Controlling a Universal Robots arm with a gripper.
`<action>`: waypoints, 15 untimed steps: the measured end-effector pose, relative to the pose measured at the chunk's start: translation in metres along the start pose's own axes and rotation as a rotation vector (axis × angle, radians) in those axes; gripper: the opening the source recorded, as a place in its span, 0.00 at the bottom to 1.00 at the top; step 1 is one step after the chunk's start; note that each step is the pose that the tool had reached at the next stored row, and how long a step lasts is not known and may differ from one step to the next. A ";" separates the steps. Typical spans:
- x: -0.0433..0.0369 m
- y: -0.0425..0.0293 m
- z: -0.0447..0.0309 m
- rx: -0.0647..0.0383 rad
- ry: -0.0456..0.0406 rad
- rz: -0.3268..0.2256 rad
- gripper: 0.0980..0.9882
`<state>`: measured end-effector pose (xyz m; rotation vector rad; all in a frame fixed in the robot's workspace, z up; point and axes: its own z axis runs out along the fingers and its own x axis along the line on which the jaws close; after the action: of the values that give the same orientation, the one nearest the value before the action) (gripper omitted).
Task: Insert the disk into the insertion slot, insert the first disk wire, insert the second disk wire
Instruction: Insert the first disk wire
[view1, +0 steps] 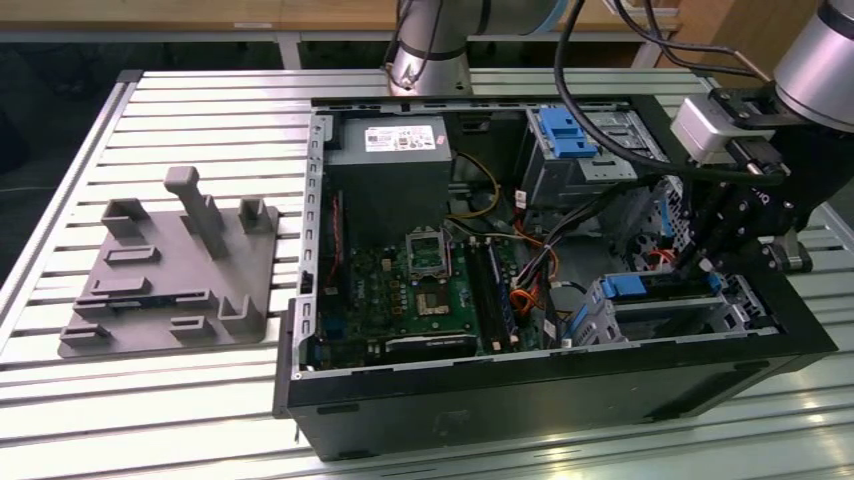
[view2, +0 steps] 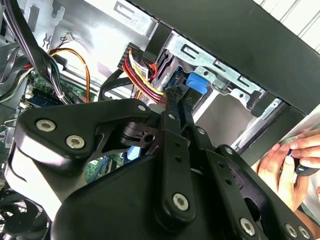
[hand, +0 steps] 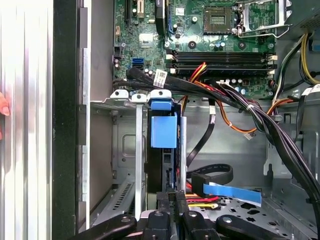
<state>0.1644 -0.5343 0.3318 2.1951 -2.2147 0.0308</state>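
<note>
From where I stand, the flat silver hard drive in its bright blue plastic caddy (view1: 657, 290) sits inside the silver perforated sheet-metal drive cage (view1: 742, 316). The cage is in the corner of the open black computer case (view1: 534, 395), on the exterior view's right. The disk part looks done, so I judge the step in hand to be the first wire.

The black robot gripper (view2: 176, 95) reaches down at the end of the drive, just beside the caddy's blue tab. Its fingers (view2: 170, 120) are pinched together on what looks like the plug end of a bundle of red, yellow and black leads (view2: 145, 80). The plug itself is mostly hidden behind the tips.

To do this well, the plug has to meet the drive's socket square, not tilted, and be pushed straight along the drive. A skewed push would likely jam. The pinch should be firm enough that the plug cannot twist between the pads. The leads look stiff and need slack, or they may drag the plug sideways.

A black flat cable with a pale blue tab (hand: 215, 176) lies near the tips and must not get caught under the plug. A person's hand (view2: 292, 160) rests outside the case wall, apart from the arm.
</note>
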 end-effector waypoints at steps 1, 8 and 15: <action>0.0000 0.0000 0.0005 0.000 0.0000 0.000 0.07; -0.0001 0.0000 0.0046 0.000 0.0012 0.000 0.07; 0.0003 0.0000 -0.0106 0.000 -0.0002 0.000 0.29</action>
<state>0.1644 -0.5343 0.3424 2.1951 -2.2149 0.0307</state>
